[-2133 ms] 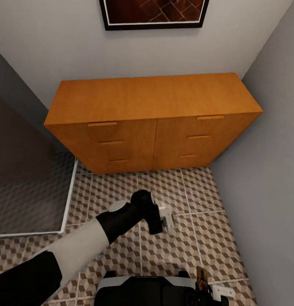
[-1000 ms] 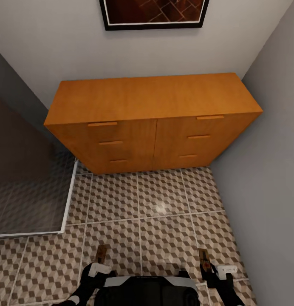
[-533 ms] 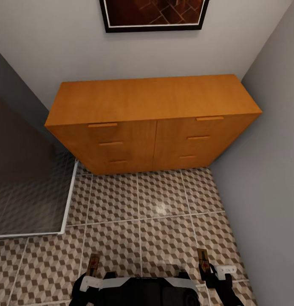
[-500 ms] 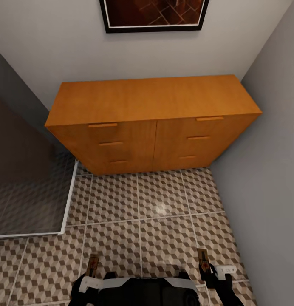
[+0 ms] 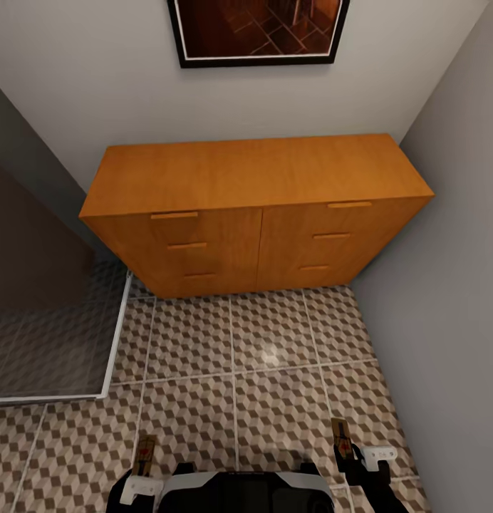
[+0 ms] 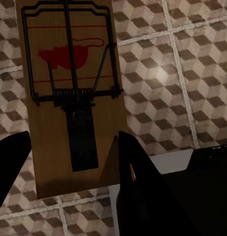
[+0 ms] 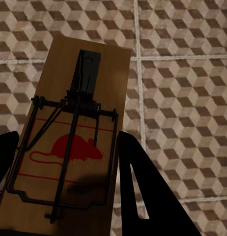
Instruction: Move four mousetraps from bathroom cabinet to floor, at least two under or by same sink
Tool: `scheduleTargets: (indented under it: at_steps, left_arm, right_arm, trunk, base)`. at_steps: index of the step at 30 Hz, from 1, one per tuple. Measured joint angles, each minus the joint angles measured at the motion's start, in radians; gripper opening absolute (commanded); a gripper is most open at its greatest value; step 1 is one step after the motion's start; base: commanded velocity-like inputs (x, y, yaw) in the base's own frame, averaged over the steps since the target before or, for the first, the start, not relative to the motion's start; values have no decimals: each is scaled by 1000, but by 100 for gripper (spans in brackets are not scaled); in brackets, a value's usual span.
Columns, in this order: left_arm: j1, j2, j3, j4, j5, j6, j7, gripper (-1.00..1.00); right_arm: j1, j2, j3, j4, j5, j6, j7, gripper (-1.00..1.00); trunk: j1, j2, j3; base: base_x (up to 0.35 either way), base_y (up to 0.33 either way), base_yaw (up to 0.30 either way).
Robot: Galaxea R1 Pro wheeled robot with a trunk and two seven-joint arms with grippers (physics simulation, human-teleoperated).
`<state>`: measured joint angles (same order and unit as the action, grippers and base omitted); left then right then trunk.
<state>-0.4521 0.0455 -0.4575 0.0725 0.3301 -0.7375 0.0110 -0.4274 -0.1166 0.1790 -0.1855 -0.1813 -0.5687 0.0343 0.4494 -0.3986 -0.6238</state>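
Two mousetraps are in my grippers. In the head view my left gripper [image 5: 141, 477] is shut on one mousetrap [image 5: 144, 453] low at the bottom left, over the bathroom floor [image 5: 268, 356]. My right gripper [image 5: 356, 456] is shut on another mousetrap [image 5: 340, 435] at the bottom right. The left wrist view shows the tan board [image 6: 69, 93] with its wire frame and red mouse print between the dark fingers [image 6: 138, 182]. The right wrist view shows the same for the other board [image 7: 76, 142] and fingers [image 7: 138, 191]. The orange-brown cabinet [image 5: 253, 206] stands ahead with its drawers closed and its top bare.
A glass shower panel [image 5: 47, 313] with a white edge stands at the left. A grey wall [image 5: 453, 285] runs close along the right. A dark-framed picture [image 5: 257, 32] hangs above the cabinet. Patterned tiles lie open between me and the cabinet.
My left arm pulled back from mid-floor to the bottom left, now holding a mousetrap. The camera has backed away a little, so the cabinet sits lower and smaller.
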Motion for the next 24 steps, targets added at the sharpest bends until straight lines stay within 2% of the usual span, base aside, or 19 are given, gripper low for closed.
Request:
scheduleTargets:
  at_steps: [6, 24]
  left_arm:
    - [1, -2, 0, 1, 17, 0, 1, -100]
    - [3, -3, 0, 1, 19, 6, 1, -100]
  right_arm:
    - [0, 0, 0, 2, 0, 1, 0, -100]
    - [0, 1, 0, 2, 0, 2, 0, -100]
  trunk:
    - [0, 0, 10]
    - [0, 0, 39]
  base:
    - [0, 0, 0]
    - [0, 0, 0]
